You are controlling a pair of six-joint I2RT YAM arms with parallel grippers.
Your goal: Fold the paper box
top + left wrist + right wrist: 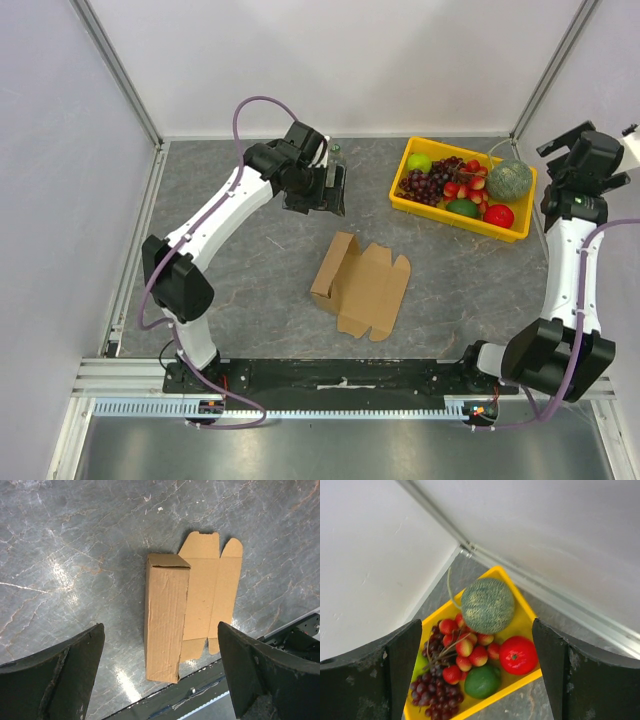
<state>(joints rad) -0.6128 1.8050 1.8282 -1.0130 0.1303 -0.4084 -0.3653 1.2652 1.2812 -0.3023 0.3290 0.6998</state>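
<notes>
The paper box [360,285] is plain brown cardboard, lying partly folded in the middle of the grey table. In the left wrist view its left panel [166,615] stands folded up as a narrow long wall, and the other panels and flaps [212,592] lie flat to its right. My left gripper [325,190] is open and empty, held high above the table behind the box, apart from it [160,645]. My right gripper [580,150] is open and empty at the far right, above the yellow fruit tray [477,625].
The yellow tray [440,213] with a melon [510,180], grapes, strawberries, a lime and a tomato stands at the back right; its rim shows in the right wrist view [510,690]. White walls and aluminium rails enclose the table. A black base strip [340,375] runs along the near edge.
</notes>
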